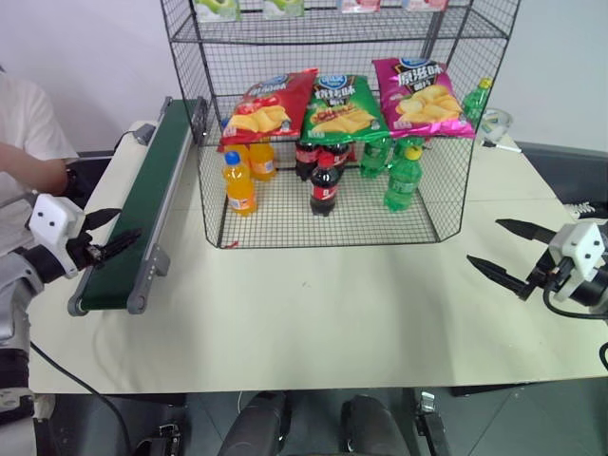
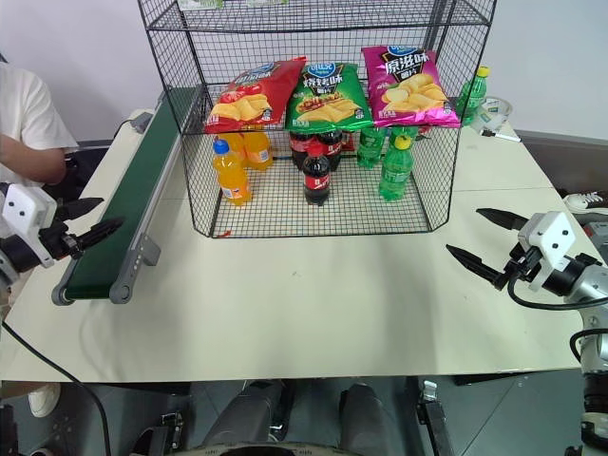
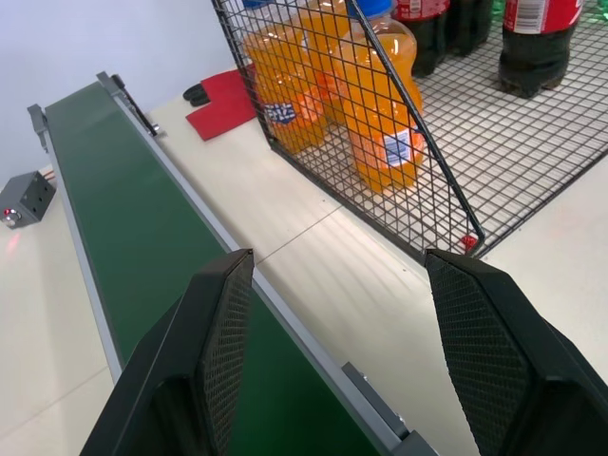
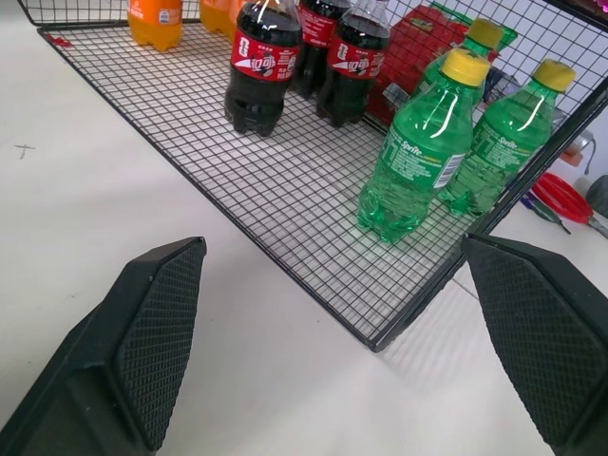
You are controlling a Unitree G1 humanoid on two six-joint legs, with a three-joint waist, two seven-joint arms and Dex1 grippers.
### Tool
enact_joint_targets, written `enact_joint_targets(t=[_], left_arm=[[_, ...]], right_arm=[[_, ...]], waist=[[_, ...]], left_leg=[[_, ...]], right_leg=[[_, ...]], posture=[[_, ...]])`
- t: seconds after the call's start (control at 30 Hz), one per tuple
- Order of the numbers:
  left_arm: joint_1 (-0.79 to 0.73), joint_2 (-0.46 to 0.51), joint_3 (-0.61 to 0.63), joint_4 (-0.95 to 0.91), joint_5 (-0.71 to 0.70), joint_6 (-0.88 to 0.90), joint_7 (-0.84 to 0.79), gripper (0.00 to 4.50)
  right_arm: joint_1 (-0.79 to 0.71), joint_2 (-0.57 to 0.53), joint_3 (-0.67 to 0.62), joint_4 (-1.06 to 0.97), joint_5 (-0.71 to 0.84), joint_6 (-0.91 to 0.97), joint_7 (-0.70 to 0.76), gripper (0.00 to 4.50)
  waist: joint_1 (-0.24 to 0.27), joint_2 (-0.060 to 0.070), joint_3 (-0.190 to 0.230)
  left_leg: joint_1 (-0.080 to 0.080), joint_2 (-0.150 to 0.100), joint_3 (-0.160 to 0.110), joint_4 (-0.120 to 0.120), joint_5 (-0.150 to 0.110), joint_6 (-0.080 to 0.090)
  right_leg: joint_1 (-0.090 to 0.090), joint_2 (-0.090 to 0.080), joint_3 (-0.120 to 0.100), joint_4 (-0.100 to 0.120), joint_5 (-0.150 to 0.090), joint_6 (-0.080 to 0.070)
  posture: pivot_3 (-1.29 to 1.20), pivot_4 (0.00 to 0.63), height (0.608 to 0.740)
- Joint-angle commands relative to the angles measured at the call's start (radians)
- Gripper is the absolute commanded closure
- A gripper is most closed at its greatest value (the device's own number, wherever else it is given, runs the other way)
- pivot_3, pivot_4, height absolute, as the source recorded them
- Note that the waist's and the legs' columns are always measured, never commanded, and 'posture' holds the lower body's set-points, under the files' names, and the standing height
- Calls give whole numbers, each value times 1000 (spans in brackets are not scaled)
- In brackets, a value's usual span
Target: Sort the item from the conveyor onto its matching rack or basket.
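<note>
**Red bag on rack, both grippers empty**

Red bag [image 1: 269,106] lay on the rack's [image 1: 446,204] middle tier, beside the green bag [image 1: 341,107], well ahead of both grippers. Left gripper [image 1: 106,234]: fingers spread, empty, over the conveyor's [image 1: 142,204] near end. Right gripper [image 2: 484,242]: fingers spread, empty, above the table [image 1: 313,313], pointing toward the rack.

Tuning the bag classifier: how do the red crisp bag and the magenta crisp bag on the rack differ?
The red crisp bag lies at the robot's left end of the row, the magenta crisp bag at the right end, with a green bag between them. The red one sits skewed, its top leaning toward the green bag; the magenta one lies nearly straight. Both rest flat on the same rack tier, with a round blue logo and pictured yellow crisps.
</note>
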Motion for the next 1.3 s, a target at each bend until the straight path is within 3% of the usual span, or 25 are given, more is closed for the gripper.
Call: enact_joint_targets(t=[0.03, 0.4, 0.97, 1.13, 1.3], left_arm=[[-19, 14, -3, 0, -2, -43, -28, 1540], [-52, 30, -4, 58, -20, -20, -55, 1540], [3, 0, -21, 67, -22, -153, -93, 1540], [-55, 9, -28, 105, -32, -92, -118, 1540], [-87, 10, -28, 151, 13, -157, -87, 1540]], right_arm=[[-7, -7, -27, -10, 4, -24, -13, 0], [6, -13, -27, 6, -1, -48, -13, 0], [7, -18, -30, -9, -8, -61, -10, 0], [33, -24, -40, -25, 0, -55, -7, 0], [30, -26, -43, -10, -4, -66, -5, 0]], waist=[[0, 0, 0], [0, 0, 0], [-3, 0, 0], [-2, 0, 0], [-3, 0, 0]], left_leg=[[0, 0, 0, 0, 0, 0], [0, 0, 0, -2, 0, 0], [0, 0, 0, -2, 0, 0], [0, 0, 0, -2, 0, 0], [0, 0, 0, -2, 0, 0]], right_leg=[[0, 0, 0, 0, 0, 0], [-1, 0, 0, 0, 0, 0], [-1, 0, 0, 0, 0, 0], [0, 0, 0, 0, 0, 0], [-1, 0, 0, 0, 0, 0]], posture=[[0, 150, 740], [0, 150, 740], [0, 150, 740], [0, 150, 740], [0, 150, 740]])
